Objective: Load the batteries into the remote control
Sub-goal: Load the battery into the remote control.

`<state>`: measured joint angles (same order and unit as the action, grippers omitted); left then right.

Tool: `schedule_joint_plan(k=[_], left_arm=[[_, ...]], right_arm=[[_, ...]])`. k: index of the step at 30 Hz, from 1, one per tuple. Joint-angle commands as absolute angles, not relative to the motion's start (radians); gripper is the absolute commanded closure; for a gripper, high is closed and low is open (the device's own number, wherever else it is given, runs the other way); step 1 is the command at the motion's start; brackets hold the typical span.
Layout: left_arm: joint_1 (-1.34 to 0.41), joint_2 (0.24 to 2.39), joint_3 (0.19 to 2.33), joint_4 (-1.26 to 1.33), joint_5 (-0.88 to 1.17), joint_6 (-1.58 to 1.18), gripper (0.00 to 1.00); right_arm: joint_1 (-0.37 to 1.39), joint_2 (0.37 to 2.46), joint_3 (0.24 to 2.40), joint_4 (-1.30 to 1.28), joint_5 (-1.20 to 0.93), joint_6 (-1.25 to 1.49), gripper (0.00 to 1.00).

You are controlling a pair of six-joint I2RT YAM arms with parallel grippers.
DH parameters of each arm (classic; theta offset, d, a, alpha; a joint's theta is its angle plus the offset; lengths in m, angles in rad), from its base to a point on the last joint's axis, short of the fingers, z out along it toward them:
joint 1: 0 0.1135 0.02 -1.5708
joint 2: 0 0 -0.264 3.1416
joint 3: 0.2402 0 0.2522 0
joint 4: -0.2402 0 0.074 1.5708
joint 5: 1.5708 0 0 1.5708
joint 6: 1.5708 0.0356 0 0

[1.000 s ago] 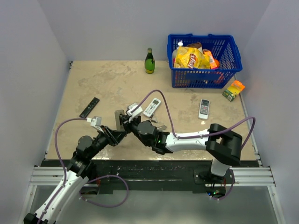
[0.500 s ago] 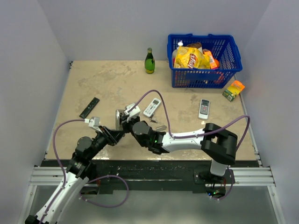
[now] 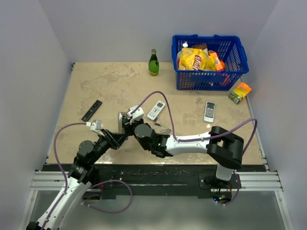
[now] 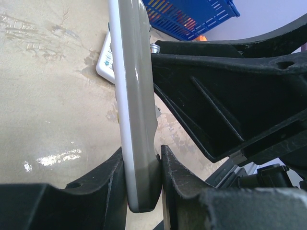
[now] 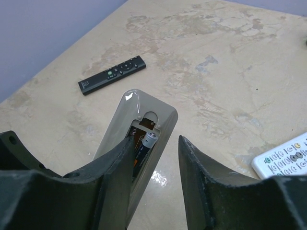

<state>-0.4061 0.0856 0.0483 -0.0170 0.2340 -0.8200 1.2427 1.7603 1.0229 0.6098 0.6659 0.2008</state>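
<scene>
My left gripper [image 4: 142, 160] is shut on the lower end of the remote control [image 4: 136, 115] and holds it upright, edge-on; both also show in the top view, the gripper [image 3: 116, 137] below the remote [image 3: 123, 120]. In the right wrist view the remote's grey back [image 5: 144, 117] has its compartment open, and one battery [image 5: 146, 143] lies in it, plus end up. My right gripper [image 5: 156, 143] is open, with one finger against the compartment and the other off to the side. A loose battery [image 3: 156, 124] lies on the table.
A small grey cover piece [image 3: 165, 130] lies by the loose battery. Two white remotes [image 3: 156, 109] [image 3: 209, 111] and a black strip remote [image 3: 91, 110] lie on the table. A green bottle [image 3: 153, 63], a blue basket [image 3: 238, 58] and an orange-green box [image 3: 239, 93] stand at the back.
My right gripper has barely moved, still up against the held remote. The left gripper and the remote have barely shifted.
</scene>
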Motion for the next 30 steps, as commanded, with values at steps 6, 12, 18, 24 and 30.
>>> schedule_joint_plan(k=[6, 12, 18, 24, 30], left_arm=[[-0.407, 0.057, 0.101, 0.374, 0.327, -0.842, 1.0], [-0.408, 0.1, 0.075, 0.4, 0.359, -0.868, 1.0], [-0.408, 0.201, 0.061, 0.416, 0.388, -0.896, 1.0], [-0.408, 0.304, 0.038, 0.463, 0.429, -0.933, 1.0], [-0.408, 0.347, 0.017, 0.482, 0.443, -0.968, 1.0]], right_arm=[[1.23, 1.766, 1.035, 0.382, 0.566, 0.147, 0.51], [1.23, 1.741, 1.092, 0.298, 0.474, 0.137, 0.49], [1.229, 1.747, 1.158, 0.207, 0.419, 0.15, 0.47], [1.229, 1.767, 1.224, 0.135, 0.417, 0.164, 0.46], [1.226, 1.79, 1.288, 0.087, 0.414, 0.178, 0.45]])
